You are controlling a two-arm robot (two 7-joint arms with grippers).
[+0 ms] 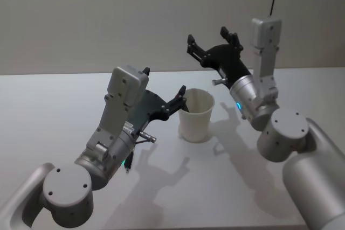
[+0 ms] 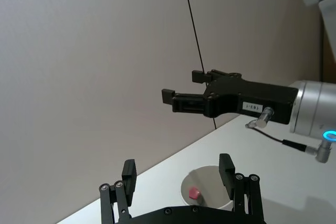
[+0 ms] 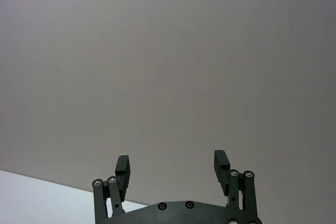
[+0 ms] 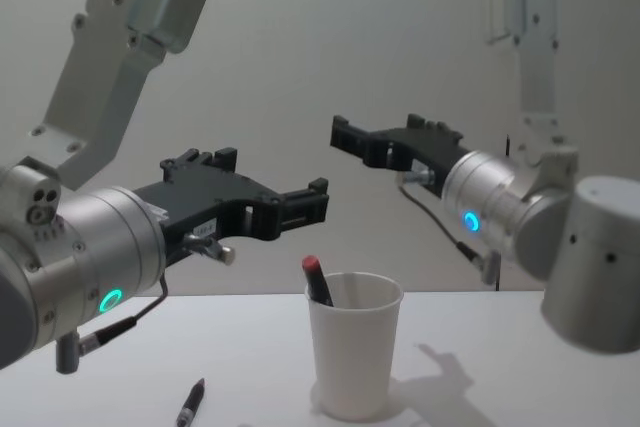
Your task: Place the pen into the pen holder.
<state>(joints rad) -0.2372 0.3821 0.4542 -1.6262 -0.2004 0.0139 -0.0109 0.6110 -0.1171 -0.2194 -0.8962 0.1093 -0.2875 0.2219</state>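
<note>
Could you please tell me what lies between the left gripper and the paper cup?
In the chest view, only the red top of a pen standing in the cup sits under the open left gripper; otherwise air.

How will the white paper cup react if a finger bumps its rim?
Probably light and easy to shove: the paper cup holds just one red-tipped pen. Likely tippy: it tapers to a narrow base, and the pen leans against one side of the rim. Its paper walls would probably dent under a squeeze.
</note>
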